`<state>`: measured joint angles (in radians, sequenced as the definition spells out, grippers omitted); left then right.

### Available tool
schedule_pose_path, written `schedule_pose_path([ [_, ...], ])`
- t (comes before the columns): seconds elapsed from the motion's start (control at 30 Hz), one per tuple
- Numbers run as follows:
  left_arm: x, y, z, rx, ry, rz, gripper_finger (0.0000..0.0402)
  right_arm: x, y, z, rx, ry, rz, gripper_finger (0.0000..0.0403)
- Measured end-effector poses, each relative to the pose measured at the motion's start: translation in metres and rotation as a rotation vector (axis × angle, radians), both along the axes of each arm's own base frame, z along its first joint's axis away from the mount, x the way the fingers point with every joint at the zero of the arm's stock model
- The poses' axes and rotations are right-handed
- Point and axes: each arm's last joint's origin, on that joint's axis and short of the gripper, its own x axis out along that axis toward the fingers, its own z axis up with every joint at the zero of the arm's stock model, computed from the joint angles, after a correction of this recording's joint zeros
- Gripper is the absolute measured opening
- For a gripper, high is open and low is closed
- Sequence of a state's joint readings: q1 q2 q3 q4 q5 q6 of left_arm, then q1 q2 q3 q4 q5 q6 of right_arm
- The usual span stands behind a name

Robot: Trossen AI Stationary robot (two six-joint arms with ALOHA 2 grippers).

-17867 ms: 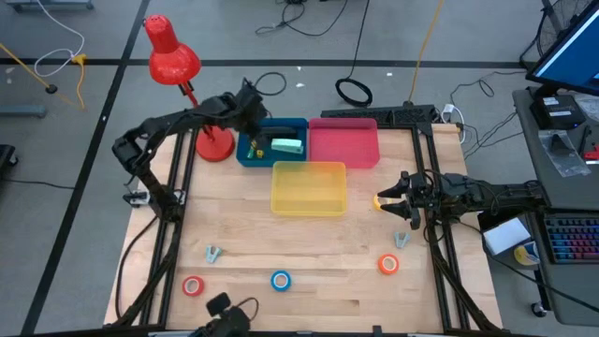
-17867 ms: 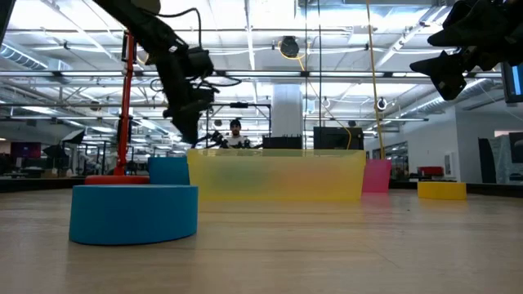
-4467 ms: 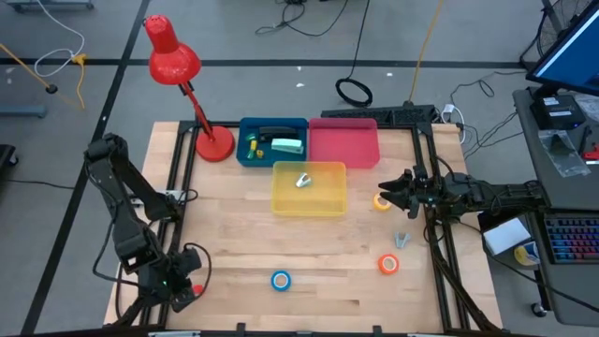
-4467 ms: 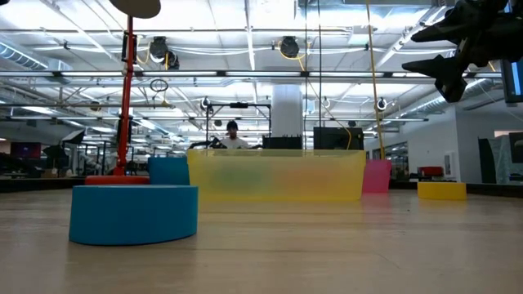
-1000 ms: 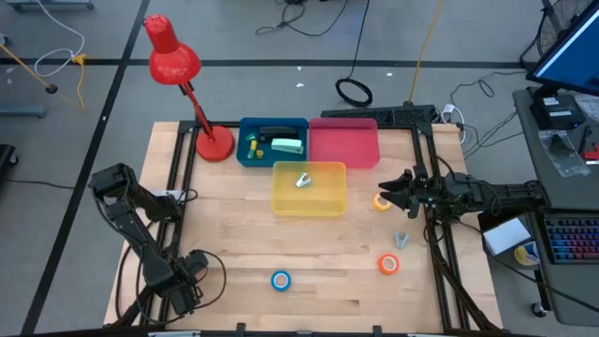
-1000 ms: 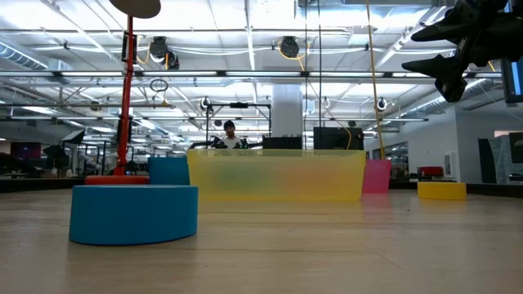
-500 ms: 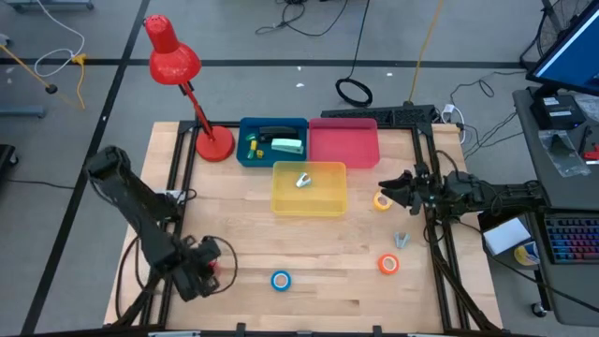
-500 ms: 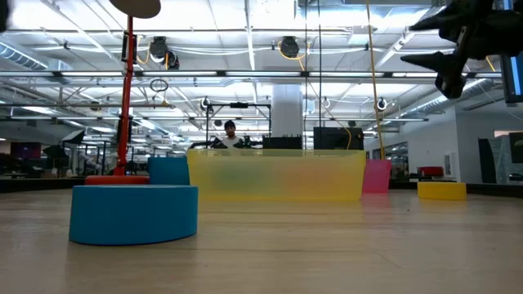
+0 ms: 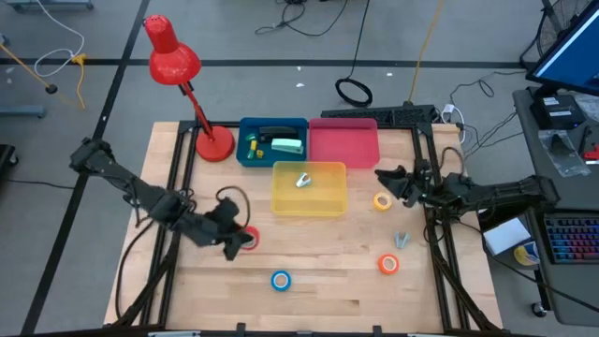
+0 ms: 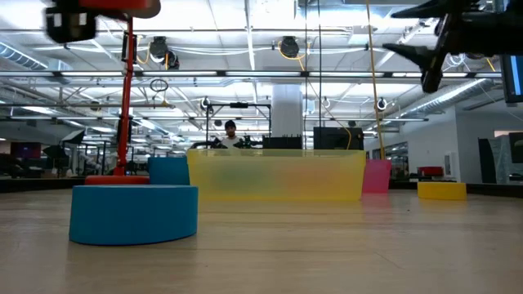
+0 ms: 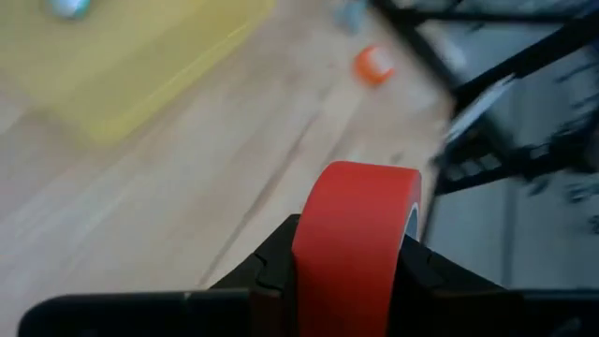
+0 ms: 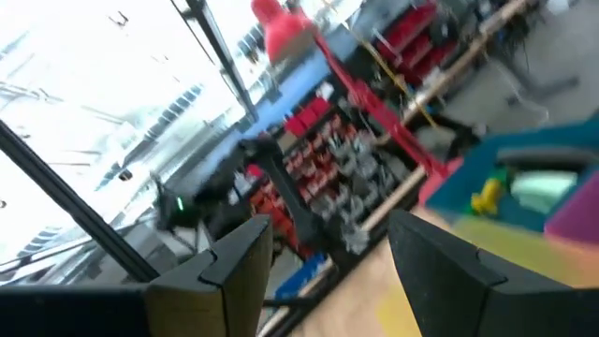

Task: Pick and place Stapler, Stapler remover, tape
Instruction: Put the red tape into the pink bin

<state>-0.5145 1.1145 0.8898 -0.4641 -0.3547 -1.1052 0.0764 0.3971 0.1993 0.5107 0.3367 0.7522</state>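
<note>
Wooden bench (image 9: 309, 281), seen from above, with my two arms at either side. Red lamp (image 9: 173, 56) at the far left corner. Blue bin (image 9: 245, 126), pink bin (image 9: 343, 143) and yellow bin (image 9: 309, 192) grouped at the far centre; a stapler remover lies in the yellow one. My left tool (image 9: 236, 241) is clamped on the red tape (image 11: 360, 225), carried above the bench left of the yellow bin. My right tool (image 9: 384, 178) hangs with fingers apart, gripping nothing, just beside the yellow tape (image 9: 382, 200). Blue tape (image 9: 281, 279) near the front edge. Orange tape (image 9: 388, 264) front right. Stapler remover (image 9: 401, 240) between yellow and orange tape.
</note>
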Motion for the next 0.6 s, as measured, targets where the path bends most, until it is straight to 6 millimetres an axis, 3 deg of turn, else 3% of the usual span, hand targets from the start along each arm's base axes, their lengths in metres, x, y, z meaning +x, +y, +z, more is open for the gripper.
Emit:
schedule_pose_path([
  [0.2, 0.035, 0.024, 0.008, -0.052, -0.155, -0.019, 0.0094, 0.03, 0.012, -0.011, 0.022, 0.035, 0.129, 0.0208],
  [0.37, 0.058, 0.039, 0.002, -0.085, -0.193, -0.05, 0.0094, 0.057, 0.025, -0.004, -0.063, -0.027, 0.273, 0.0208],
  [0.6, 0.081, 0.046, -0.012, -0.138, -0.205, -0.099, 0.0094, 0.108, 0.037, 0.009, -0.152, 0.049, 0.281, 0.021],
])
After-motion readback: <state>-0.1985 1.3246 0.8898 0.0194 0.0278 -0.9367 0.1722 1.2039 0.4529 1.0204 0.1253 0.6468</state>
